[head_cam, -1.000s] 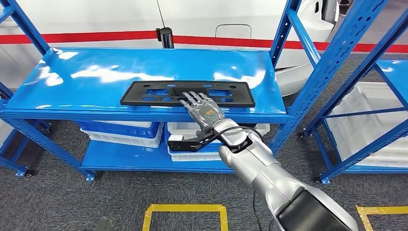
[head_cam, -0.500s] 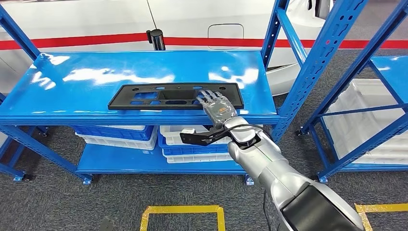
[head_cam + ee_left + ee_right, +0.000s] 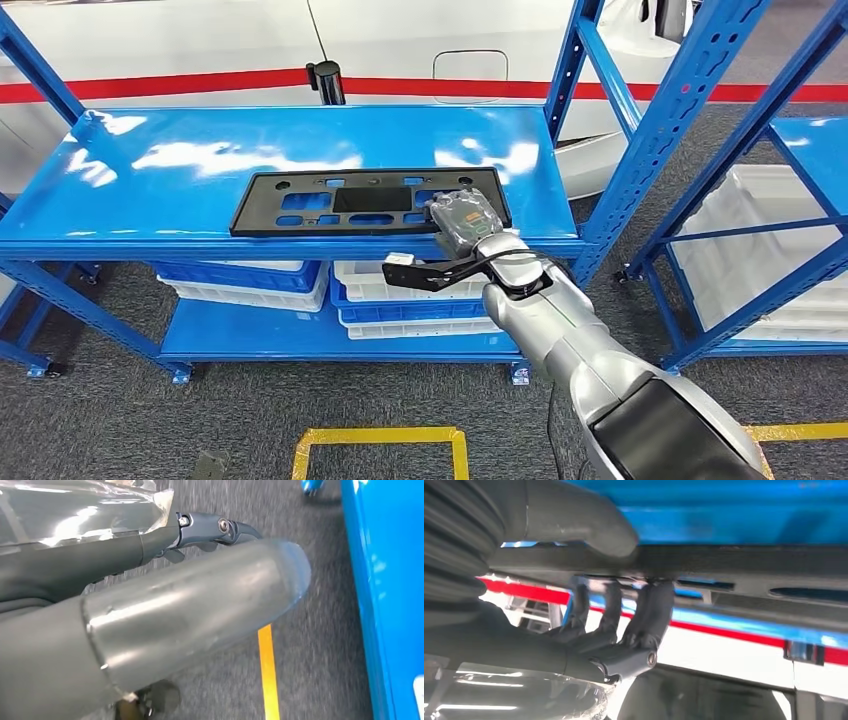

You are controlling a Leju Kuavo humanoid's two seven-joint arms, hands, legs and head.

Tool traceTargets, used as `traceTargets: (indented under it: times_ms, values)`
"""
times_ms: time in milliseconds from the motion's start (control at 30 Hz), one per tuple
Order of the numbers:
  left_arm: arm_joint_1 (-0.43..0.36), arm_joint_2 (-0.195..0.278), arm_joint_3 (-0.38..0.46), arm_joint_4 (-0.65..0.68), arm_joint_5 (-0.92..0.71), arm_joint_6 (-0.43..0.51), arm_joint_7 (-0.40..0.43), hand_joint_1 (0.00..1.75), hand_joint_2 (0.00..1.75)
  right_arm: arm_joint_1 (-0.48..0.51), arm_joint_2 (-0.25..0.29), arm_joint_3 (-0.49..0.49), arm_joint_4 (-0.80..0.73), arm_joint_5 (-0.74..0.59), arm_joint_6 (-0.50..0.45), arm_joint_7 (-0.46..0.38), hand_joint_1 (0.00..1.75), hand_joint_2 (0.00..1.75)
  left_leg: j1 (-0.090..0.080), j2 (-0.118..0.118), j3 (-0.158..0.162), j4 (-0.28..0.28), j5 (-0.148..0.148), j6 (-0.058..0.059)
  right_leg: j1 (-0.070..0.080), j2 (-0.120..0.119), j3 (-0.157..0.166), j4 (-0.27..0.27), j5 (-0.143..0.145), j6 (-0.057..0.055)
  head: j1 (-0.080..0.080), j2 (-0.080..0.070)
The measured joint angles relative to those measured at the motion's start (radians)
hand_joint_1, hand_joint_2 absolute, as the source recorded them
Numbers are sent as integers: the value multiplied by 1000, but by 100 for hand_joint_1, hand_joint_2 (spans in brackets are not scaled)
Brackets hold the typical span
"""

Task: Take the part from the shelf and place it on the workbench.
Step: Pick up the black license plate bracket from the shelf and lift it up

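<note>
part: black plate (image 3: 365,201) lying on the top shelf (image 3: 180,210), near edge
right hand (image 3: 463,219): clamped on the part's right end, thumb one face, fingers (image 3: 651,605) the other
progress: grabbed, not lifted; carrying to the workbench is left

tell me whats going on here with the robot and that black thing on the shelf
The robot is picking a flat black part off the top level of a blue shelf. Its right hand grips the part's right end at the shelf's front edge; in the right wrist view the thumb lies on one face and the fingers curl against the other. The part lies on the shelf, not yet carried to the workbench. The left hand hangs over the grey floor.
</note>
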Motion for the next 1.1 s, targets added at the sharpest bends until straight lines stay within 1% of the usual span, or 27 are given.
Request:
traceTargets:
  times_ms: [67, 200, 400, 533, 667, 867, 1000, 1100]
  values:
    - [-1, 0, 2, 0, -5, 28, -20, 0, 0, 1, 0, -2, -2, 3, -4, -10, 169, 175, 0, 0, 0, 0, 0, 0, 0, 0, 0, 0, 0, 0, 0, 0]
    - [-1, -5, 5, -1, -18, 93, -88, 0, 0, 16, -4, -6, -10, 2, -18, -34, 170, 175, 0, 0, 0, 0, 0, 0, 0, 0, 0, 0, 0, 0, 0, 0]
    - [0, -21, 10, -9, -1, 127, -150, 0, 0, 33, -14, -10, -46, -1, -49, -65, 171, 175, 0, 0, 0, 0, 0, 0, 0, 0, 0, 0, 0, 0, 0, 0]
    - [4, -39, 6, -31, 31, 147, -155, 0, 0, 40, -20, -15, -76, 0, -53, -73, 171, 175, 0, 0, 0, 0, 0, 0, 0, 0, 0, 0, 0, 0, 0, 0]
    - [16, -49, -29, -60, 99, 155, -157, 0, 0, 43, -27, -18, -112, 0, -59, -80, 170, 175, 0, 0, -1, 0, 0, 0, 0, 0, 0, 0, 0, 0, 0, 0]
    - [26, -53, -71, -81, 161, 127, -157, 0, 0, 46, -33, -23, -147, 0, -60, -82, 164, 175, 0, 0, 0, 0, 0, 0, 0, 0, 0, 0, 0, 0, 0, 0]
    - [32, -53, -105, -87, 201, 111, -157, 0, 0, 52, -37, -23, -167, 4, -59, -84, 165, 175, 0, 0, 0, 0, 0, 0, 0, 0, 0, 0, 0, 0, 0, 0]
    - [36, -53, -128, -90, 219, 111, -157, 0, 0, 55, -39, -23, -180, 7, -59, -84, 163, 175, 0, 0, 0, 0, 0, 0, 0, 0, 0, 0, 0, 0, 0, 0]
